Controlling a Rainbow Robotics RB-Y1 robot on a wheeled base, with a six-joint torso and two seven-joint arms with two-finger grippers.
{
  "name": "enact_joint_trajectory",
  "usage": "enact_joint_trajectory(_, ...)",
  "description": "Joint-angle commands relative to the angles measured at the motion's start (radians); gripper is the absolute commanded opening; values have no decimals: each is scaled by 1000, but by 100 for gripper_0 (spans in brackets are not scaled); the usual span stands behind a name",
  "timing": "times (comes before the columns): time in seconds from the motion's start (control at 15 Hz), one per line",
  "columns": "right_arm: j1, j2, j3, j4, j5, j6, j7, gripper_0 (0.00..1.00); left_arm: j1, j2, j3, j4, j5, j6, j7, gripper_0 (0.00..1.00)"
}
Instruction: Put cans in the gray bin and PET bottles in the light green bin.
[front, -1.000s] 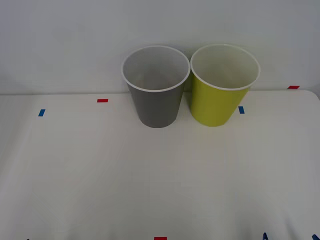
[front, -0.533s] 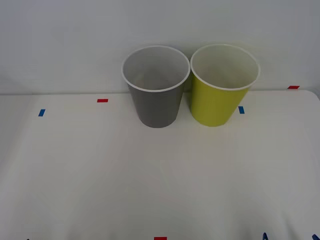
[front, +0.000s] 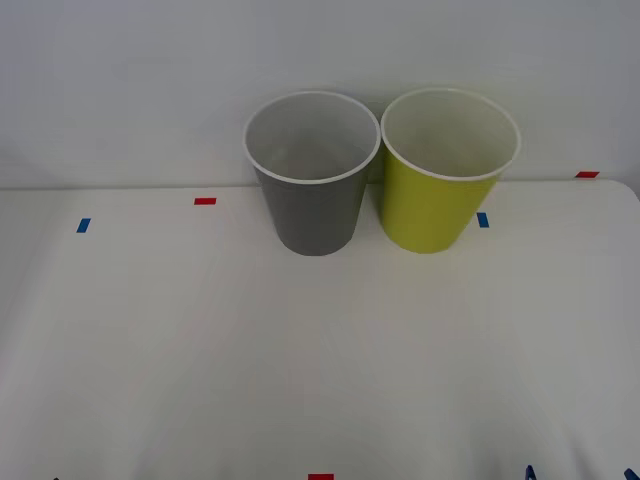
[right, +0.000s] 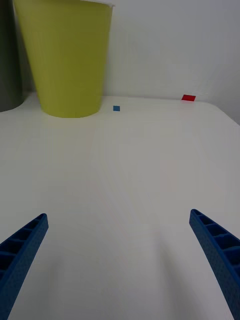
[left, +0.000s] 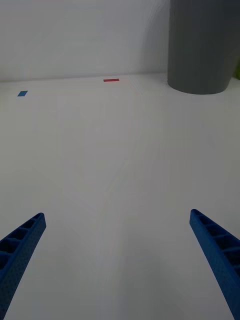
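Note:
The gray bin stands upright at the back middle of the white table, its pale inside bare as far as I can see. Touching or nearly touching it on the right is the light green bin, also upright. Cans and PET bottles are out of view. My right gripper is open low over the near right table, facing the light green bin, nothing between its fingers. My left gripper is open over the near left table, with the gray bin ahead and to its right.
Small tape marks lie on the white table: red and blue at the left, blue and red at the right, red at the front edge. A pale wall rises right behind the bins.

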Motion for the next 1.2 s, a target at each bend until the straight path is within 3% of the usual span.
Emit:
enact_joint_trajectory(0.07, 0, 0, 0, 0, 0, 0, 0, 98, 0, 0, 0, 0, 0, 0, 0, 100)
enact_joint_trajectory(1.2, 0, 0, 0, 0, 0, 0, 0, 98, 0, 0, 0, 0, 0, 0, 0, 100)
